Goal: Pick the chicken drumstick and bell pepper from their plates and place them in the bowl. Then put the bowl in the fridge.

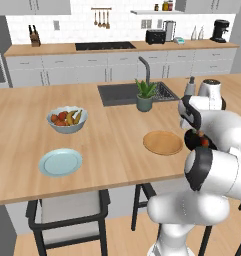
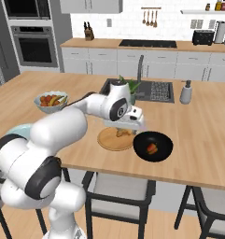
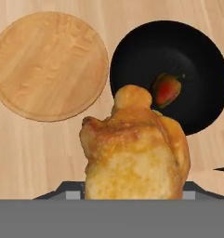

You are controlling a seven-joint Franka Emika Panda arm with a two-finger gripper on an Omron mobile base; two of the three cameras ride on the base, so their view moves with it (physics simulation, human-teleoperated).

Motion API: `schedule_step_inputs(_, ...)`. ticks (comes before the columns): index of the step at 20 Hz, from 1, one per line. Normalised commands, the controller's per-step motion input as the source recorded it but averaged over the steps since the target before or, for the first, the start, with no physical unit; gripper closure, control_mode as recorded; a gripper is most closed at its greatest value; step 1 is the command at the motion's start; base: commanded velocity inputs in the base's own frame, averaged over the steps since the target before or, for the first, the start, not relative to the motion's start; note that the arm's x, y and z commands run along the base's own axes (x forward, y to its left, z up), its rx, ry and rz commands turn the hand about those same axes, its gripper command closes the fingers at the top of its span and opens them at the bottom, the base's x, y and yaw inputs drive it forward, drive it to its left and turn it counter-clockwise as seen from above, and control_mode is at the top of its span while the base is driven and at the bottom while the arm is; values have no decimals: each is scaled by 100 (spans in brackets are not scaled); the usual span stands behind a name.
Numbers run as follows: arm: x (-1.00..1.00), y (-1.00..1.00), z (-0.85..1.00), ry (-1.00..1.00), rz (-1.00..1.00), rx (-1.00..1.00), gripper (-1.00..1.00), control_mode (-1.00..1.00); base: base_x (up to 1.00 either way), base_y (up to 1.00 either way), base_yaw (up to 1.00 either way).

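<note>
Wooden table (image 1: 22,150) runs across the kitchen, with a dark sink (image 1: 119,94) sunk into its far edge and a potted plant (image 1: 145,95) standing just beside that sink. Toward the left end, a pale fruit bowl (image 1: 67,120) holds mixed fruit, and the pale blue plate (image 1: 60,162) lies bare nearer the front edge, well apart from the arm. Further right, the tan wood plate (image 2: 115,139) sits near the front edge, also bare. Just beside it on the right rests the black bowl (image 2: 153,146), close to but apart from the wooden plate; the bell pepper (image 2: 152,148) already lies inside it, a little off centre. The gripper (image 2: 122,131) hangs over the gap between wood plate and bowl, closed around the chicken drumstick (image 3: 134,148), which is lifted clear of the table and partly overlaps the bowl's near rim in the hand view. A grey dispenser bottle (image 2: 186,92) stands by the sink's right side, well away. Dark stools (image 2: 118,193) tuck under the front edge.
</note>
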Motion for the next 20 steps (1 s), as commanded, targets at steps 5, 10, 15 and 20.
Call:
schedule_step_inputs(5, 16, -88, -17, -7, 0, -3, 100, -100, 0, 0, 0)
schedule_step_inputs(10, 13, -15, -25, -10, -2, -3, 100, -100, 0, 0, 0)
schedule_step_inputs(15, 55, 0, -14, 0, -6, 0, 100, -100, 0, 0, 0)
schedule_step_inputs(20, 14, -4, -28, 0, -6, 0, 100, -100, 0, 0, 0)
